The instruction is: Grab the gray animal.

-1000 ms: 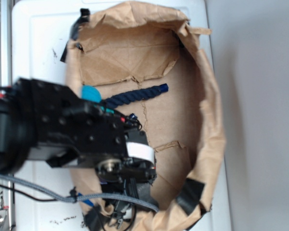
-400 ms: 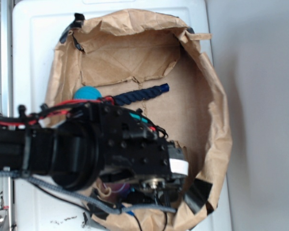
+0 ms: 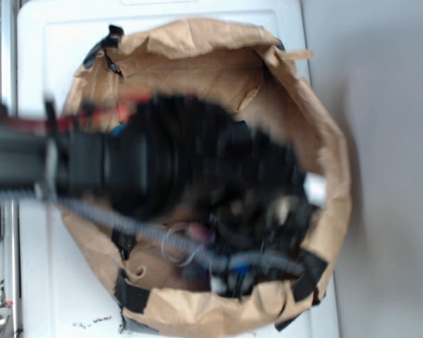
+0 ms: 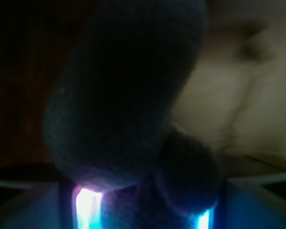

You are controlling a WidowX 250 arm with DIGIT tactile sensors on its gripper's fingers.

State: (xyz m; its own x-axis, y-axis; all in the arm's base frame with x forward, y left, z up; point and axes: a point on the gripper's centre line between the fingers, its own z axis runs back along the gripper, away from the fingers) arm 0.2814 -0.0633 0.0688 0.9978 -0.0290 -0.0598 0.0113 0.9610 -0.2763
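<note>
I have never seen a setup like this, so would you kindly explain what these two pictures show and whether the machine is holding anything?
The exterior view looks down on a robot arm, blurred by motion, reaching into a crumpled brown paper bag on a white surface. The wrist view comes from a camera on the arm itself, looking along its gripper. It is filled by a dark gray, fuzzy plush shape, likely the gray animal, very close to the lens. Whether the gripper has closed on it cannot be told; its fingers are not clearly visible.

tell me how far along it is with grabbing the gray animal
Done: the arm has reached inside the paper bag. In hand: the wrist view is filled by a dark fuzzy shape, likely the gray animal, right at the pincer. Left: a confirmed grip and lift; both views are too blurred or dark to show closure.
</note>
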